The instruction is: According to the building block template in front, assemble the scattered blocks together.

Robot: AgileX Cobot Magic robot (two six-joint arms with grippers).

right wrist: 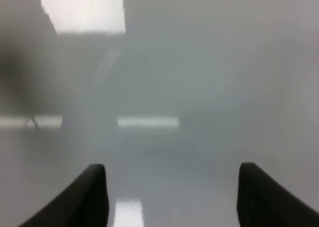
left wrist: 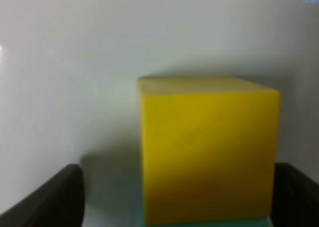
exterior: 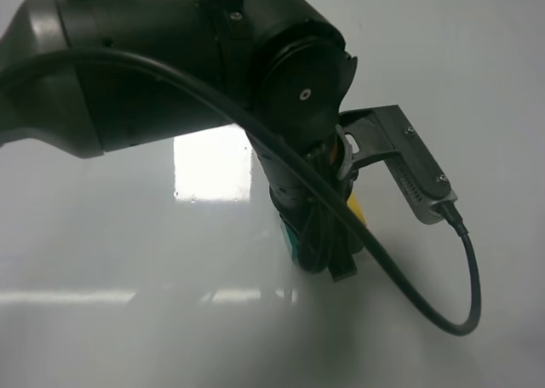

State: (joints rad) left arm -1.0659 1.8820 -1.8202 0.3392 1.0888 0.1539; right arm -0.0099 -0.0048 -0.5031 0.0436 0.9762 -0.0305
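Note:
In the left wrist view a yellow cube (left wrist: 209,152) stands on the white table between my left gripper's (left wrist: 174,202) open fingers. One finger (left wrist: 50,202) stands well apart from it, the other (left wrist: 299,197) close beside it. A teal-green sliver (left wrist: 199,222) shows at the cube's near foot; I cannot tell if they are joined. In the exterior high view the left gripper (exterior: 324,256) points down at the table, with teal-green (exterior: 288,235) and yellow (exterior: 358,208) showing either side of it. My right gripper (right wrist: 172,197) is open over bare table. The template cannot be made out.
The left arm's bulky body (exterior: 170,56) fills the upper left of the exterior high view and hides the table behind it. Its wrist camera (exterior: 413,171) and a looping black cable (exterior: 464,294) hang to the right. Bright glare patches (exterior: 213,167) lie on the glossy table.

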